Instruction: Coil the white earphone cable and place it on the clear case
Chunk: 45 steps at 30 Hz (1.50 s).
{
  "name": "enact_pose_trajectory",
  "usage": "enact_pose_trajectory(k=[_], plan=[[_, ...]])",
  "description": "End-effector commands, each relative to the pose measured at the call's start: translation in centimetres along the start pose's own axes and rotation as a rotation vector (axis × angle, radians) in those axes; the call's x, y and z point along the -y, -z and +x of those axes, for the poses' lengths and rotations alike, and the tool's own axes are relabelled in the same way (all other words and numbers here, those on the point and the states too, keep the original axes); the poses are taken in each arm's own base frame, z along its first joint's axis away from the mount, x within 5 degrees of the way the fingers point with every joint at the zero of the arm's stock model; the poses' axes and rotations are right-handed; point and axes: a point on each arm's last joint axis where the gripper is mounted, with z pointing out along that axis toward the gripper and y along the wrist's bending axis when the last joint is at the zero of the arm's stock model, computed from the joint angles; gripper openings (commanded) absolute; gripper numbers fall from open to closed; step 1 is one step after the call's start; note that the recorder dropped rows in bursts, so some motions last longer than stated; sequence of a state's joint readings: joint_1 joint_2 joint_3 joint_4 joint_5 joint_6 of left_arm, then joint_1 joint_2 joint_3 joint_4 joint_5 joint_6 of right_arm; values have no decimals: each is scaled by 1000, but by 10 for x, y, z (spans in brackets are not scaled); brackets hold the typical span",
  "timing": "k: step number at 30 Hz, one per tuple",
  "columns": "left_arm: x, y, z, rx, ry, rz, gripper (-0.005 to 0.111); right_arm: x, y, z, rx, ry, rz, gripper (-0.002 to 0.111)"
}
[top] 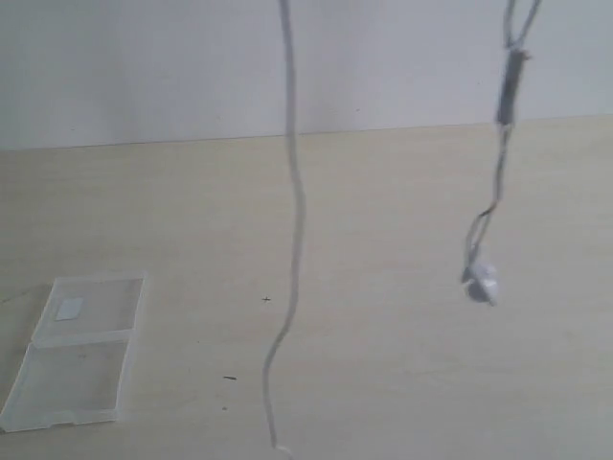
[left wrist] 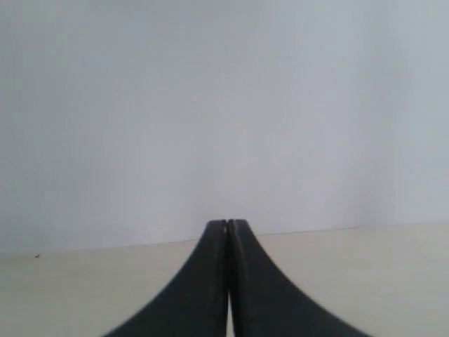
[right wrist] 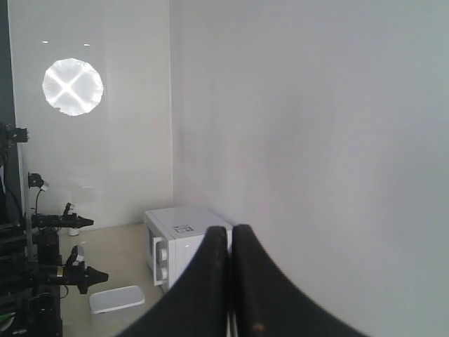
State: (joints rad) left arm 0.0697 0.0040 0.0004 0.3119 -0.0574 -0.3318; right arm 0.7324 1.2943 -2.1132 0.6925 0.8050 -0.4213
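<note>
The white earphone cable hangs in two strands from above the top edge of the exterior view. The long strand (top: 297, 220) drops to the table near the front edge. The other strand carries the slim inline remote (top: 510, 91) and ends in an earbud (top: 482, 281) dangling above the table. The clear case (top: 77, 350) lies open and flat at the front left, with a white sticker (top: 69, 309) on its far half. Both grippers are out of the exterior view. My left gripper (left wrist: 229, 223) and right gripper (right wrist: 229, 229) are raised with jaws pressed together; the wire itself is hidden there.
The beige table (top: 402, 383) ends at a white wall behind. In the right wrist view a white microwave (right wrist: 179, 239), a small white lidded box (right wrist: 116, 300) and black rig equipment (right wrist: 42, 270) stand off to one side.
</note>
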Motion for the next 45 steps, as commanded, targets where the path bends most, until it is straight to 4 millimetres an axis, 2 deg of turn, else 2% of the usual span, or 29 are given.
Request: enact_pose_trajectory(k=[1,5,8,11,17,20,21,22,23,24,27,28,30,33,36,40,42,45], plan=[[0,0,-2,20,-3,4,0,0,1,-2,17,6,3,0],[2,0,-1,17,-403,14,0,-1,1,-1,3,4,-3,0],[2,0,-1,17,-576,19,0,-2,1,1,-19,4,-13,0],[3,0,-1,26,-830,27,0,-2,1,2,-25,2,-16,0],[5,0,-3,49,-862,36,0,-1,1,5,-55,10,-8,0],[16,3,-17,228,-411,136,0,0,0,6,-68,13,1,0],[19,5,-21,267,-309,174,0,0,0,6,-69,15,3,0],[26,10,-30,363,-142,274,0,0,0,6,-71,15,2,0],[30,13,-35,413,-90,324,0,0,0,6,-71,15,2,0],[36,20,-43,497,52,442,0,0,1,7,-73,13,1,0],[42,30,-52,564,287,608,0,0,1,7,-83,6,-3,0],[38,30,-56,549,492,643,0,0,1,8,-85,6,-3,0],[34,30,-58,539,663,660,0,0,1,8,-86,6,-4,0],[31,30,-60,556,724,650,0,0,1,7,-81,6,-2,0],[28,30,-62,560,825,658,0,3,0,-3,30,-2,33,0],[26,25,-56,474,925,618,0,8,-6,-7,110,-31,45,0],[30,23,-65,434,862,624,0,11,-14,-4,119,-34,31,0],[36,19,-93,388,785,648,0,15,-26,3,119,-52,-12,0]])
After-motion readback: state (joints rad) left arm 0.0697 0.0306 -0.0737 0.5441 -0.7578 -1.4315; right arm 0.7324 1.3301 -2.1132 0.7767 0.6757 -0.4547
